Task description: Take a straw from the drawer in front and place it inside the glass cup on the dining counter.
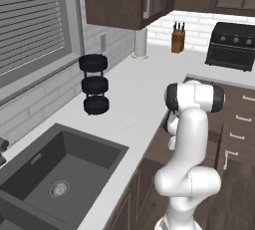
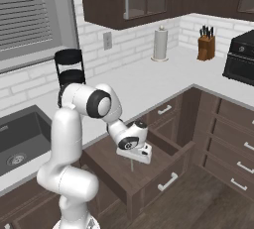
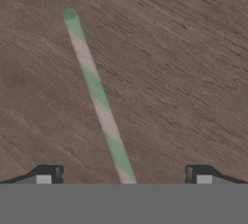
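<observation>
In the hand view the straw (image 3: 99, 99) lies flat on the brown wooden floor of the drawer (image 3: 184, 63). It runs from about 11 o'clock near the top of that view down to 6 o'clock, where its lower end passes between the two dark fingertips (image 3: 48, 173). The pincer (image 3: 123, 175) stands fully open, one tip at 7 o'clock and the other at 5 o'clock, well apart, with the straw roughly midway between them and touching neither. It holds nothing.

In the right base view the arm rises from 7 o'clock, bends at a dark elbow joint and reaches forward and down, so that the hand points straight down into the pulled-out drawer (image 2: 163, 173). The pincer (image 2: 132, 166) hangs just above the drawer's floor; the straw itself is too thin to make out there. The drawer has a slim silver bar handle (image 2: 167, 181) on its front panel.

In the left base view the arm stands at 5 o'clock beside the white worktop (image 1: 129, 104), its upper link hiding the hand.

No readable writing or brand mark appears anywhere.
</observation>
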Motion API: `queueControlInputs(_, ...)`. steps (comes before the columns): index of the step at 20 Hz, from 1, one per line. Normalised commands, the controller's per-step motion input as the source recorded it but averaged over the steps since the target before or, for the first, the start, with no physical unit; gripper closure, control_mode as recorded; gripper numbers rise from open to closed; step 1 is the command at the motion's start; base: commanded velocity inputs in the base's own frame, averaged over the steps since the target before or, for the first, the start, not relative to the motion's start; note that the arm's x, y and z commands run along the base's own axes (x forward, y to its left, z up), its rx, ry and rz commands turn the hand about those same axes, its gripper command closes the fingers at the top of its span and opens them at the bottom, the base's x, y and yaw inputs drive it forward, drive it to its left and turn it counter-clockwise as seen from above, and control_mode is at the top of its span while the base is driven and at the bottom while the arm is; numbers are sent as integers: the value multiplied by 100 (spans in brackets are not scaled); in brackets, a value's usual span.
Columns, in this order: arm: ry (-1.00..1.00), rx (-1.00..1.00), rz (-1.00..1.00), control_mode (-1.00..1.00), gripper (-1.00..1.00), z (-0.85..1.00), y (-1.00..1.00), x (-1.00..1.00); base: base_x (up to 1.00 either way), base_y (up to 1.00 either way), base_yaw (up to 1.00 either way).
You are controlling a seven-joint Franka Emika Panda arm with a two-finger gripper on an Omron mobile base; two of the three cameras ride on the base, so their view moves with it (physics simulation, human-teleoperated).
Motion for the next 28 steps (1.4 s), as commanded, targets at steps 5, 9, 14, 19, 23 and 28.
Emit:
queueControlInputs(5, 0, 0, 6, -100, -100, 0, 0, 16, 0, 0, 0)
queueControlInputs(9, 0, 0, 6, -100, -100, -1, 0, 15, 0, 0, 0)
queueControlInputs(14, 0, 0, 4, -100, -100, -5, 0, 14, 0, 0, 0)
queueControlInputs(19, 0, 0, 3, -100, -100, -13, 0, 13, 0, 0, 0)
queueControlInputs(23, 0, 0, 3, -100, -100, -27, 0, 2, 0, 0, 0)
queueControlInputs(28, 0, 0, 3, -100, -100, -25, 0, 1, 0, 0, 0)
